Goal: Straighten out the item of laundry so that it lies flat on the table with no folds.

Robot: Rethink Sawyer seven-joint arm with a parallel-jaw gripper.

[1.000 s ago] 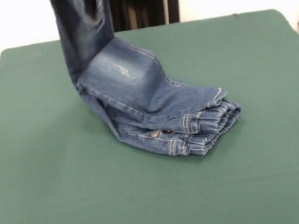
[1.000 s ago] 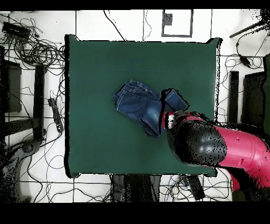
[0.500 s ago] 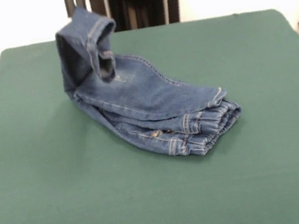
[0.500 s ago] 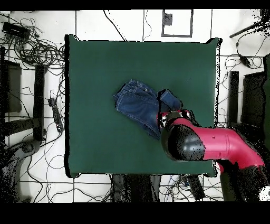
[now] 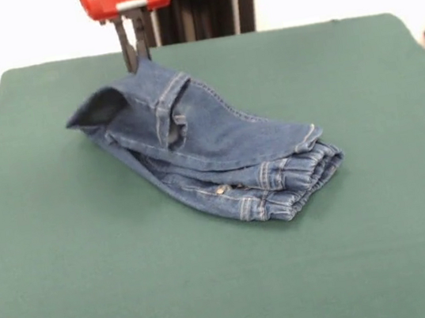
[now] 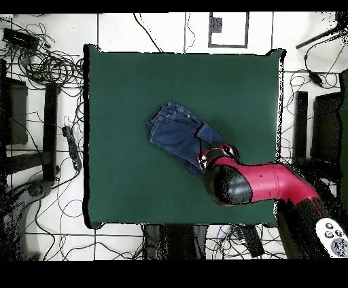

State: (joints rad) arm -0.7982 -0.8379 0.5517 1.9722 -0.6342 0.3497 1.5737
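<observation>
The small blue denim jeans (image 5: 217, 138) lie bunched and folded on the dark green table (image 5: 371, 255), a little left of centre. The gathered waistband (image 5: 303, 173) faces front right, with layers stacked under it. One leg is folded back over the pile, its cuff (image 5: 97, 108) drooping over the pile. My gripper (image 5: 138, 56) comes down from its red body at the top. Its fingers (image 5: 128, 52) are shut on the raised edge of that leg, well above the table. In the overhead view the red arm (image 6: 258, 182) covers the gripper and the near end of the jeans (image 6: 175, 132).
The black pedestal (image 5: 205, 4) stands behind the table's far edge. In the overhead view, cables (image 6: 47, 64) and dark stands (image 6: 300, 122) lie on the floor around the table (image 6: 136, 81). Bare green cloth surrounds the jeans on all sides.
My gripper has come down with the jeans leg, from hanging high to lower over the pile. The cuff now droops over the pile. The folded waistband part has not moved.
</observation>
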